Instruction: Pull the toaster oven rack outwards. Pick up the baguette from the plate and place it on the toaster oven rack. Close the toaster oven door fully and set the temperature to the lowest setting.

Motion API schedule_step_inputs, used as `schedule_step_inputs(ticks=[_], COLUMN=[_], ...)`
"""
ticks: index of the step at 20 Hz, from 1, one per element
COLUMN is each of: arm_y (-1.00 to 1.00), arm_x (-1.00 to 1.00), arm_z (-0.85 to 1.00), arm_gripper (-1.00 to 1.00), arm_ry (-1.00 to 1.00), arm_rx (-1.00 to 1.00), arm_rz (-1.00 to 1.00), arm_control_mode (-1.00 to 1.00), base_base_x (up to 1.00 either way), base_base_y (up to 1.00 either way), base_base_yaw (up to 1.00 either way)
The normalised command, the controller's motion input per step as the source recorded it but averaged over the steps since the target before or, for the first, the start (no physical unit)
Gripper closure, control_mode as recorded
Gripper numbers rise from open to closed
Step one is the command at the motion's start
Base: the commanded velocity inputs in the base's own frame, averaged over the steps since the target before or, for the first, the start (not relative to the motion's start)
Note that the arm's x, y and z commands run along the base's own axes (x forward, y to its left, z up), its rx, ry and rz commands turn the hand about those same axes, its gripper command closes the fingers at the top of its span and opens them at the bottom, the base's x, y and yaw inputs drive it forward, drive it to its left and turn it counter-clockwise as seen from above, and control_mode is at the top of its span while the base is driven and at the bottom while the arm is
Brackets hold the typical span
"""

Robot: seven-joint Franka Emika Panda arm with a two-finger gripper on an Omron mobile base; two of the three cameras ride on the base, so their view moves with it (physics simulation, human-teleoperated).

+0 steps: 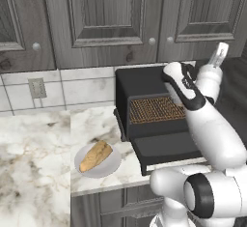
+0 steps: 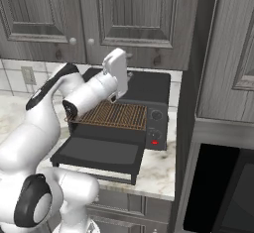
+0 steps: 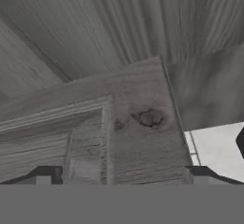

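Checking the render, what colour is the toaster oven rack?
Brownish-copper crosshatched mesh; the toaster oven rack shows best in the right base view.

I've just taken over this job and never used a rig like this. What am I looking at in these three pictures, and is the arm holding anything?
The white machine is a robot arm on a wheeled base. Two pictures come from cameras on that base, behind the arm to its left and right. The third looks out from the hand, facing the grey cabinet doors above the counter.

On the marble counter sits a black toaster oven with its door dropped open and the wire rack visible inside. Left of it, a baguette lies on a small plate.

The gripper is raised above the oven, pointing forward, open and holding nothing.
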Motion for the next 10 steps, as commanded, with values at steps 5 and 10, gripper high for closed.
schedule_step_inputs(ticks=[5, 10], arm_y=[-0.11, 0.24], arm_x=[-0.09, -0.32], arm_z=[0.77, 1.00], arm_gripper=[-1.00, -1.00], arm_ry=[0.34, 0.25], arm_rx=[-0.61, -0.43], arm_rz=[-0.17, -0.06], arm_control_mode=[-1.00, -1.00], base_base_x=[0.00, 0.00], base_base_y=[0.00, 0.00], base_base_yaw=[0.00, 0.00])
